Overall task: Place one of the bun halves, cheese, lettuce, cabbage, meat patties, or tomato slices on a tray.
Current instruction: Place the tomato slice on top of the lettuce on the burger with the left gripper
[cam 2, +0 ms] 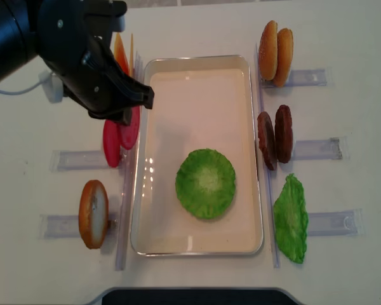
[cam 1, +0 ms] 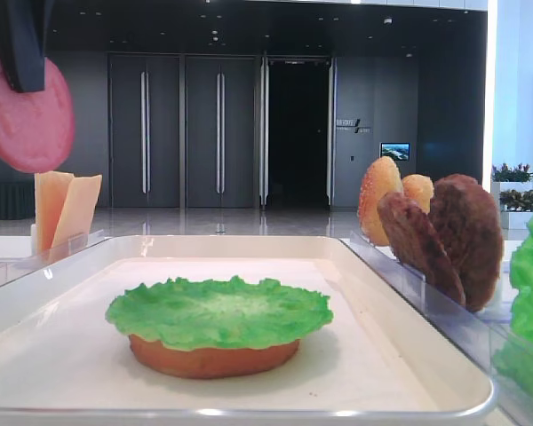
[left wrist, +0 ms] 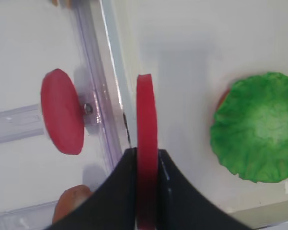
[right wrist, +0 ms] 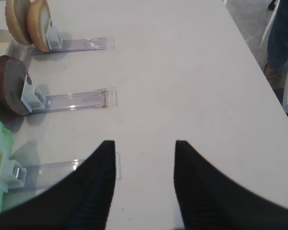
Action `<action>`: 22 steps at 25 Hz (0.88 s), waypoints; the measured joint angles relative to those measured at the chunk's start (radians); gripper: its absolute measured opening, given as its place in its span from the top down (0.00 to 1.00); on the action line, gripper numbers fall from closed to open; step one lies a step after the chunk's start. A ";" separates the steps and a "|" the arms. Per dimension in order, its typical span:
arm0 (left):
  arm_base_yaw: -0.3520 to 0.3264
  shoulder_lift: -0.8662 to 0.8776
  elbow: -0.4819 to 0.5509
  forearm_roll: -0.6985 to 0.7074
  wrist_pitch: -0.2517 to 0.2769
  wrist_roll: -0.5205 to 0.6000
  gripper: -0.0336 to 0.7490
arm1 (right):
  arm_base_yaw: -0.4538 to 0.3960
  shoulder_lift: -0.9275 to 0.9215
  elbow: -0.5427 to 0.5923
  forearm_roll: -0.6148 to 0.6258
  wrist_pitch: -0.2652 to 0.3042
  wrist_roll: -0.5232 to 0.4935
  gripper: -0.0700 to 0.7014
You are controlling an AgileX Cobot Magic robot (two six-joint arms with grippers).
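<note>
Bench point(cam 2: 197, 25): white top, carrying everything listed below.

Tray point(cam 2: 197, 79): off-white, rectangular, raised glossy rim, lying at the middle of the bench between two rows of clear racks.

Left arm and left gripper point(left wrist: 146, 158): black, above the tray's left rim in the overhead view. Jaws pinched on one tomato slice point(left wrist: 147, 143), held edge-on and upright, clear of any surface, over the rim beside the left rack.

Right gripper point(right wrist: 144, 163): two black fingers seen from the wrist view, jaws spread with bare bench between them, holding nothing.

Lettuce on the tray point(cam 2: 206, 183): bright green ruffled round leaf, lying flat on a flat bun base point(cam 1: 213, 357) in the lower half of the tray; the base shows beneath it in the low front view.

Spare lettuce point(cam 2: 291, 219): green leaf standing on edge in the lower right rack, outside the tray.

Meat patties point(cam 2: 274, 138): two dark brown discs, upright and side by side in the middle right rack.

Domed bun halves point(cam 2: 275, 53): two golden pieces, upright in the upper right rack.

Single bun half point(cam 2: 93, 213): orange-brown, on edge in the lower left rack.

Second tomato slice point(left wrist: 62, 111): upright in the middle left rack, just beside the held one.

Cheese point(cam 1: 64, 206): pale yellow-orange slices, leaning in the upper left rack.
</note>
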 joint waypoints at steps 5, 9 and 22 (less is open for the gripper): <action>-0.085 0.000 0.000 0.011 0.000 -0.046 0.89 | 0.000 0.000 0.000 0.000 0.000 0.000 0.51; -0.143 0.000 0.000 0.016 -0.005 -0.084 0.89 | 0.000 0.000 0.000 0.000 0.000 0.000 0.51; -0.345 0.097 0.000 0.016 -0.131 -0.151 0.89 | 0.000 0.000 0.000 0.000 0.000 0.000 0.51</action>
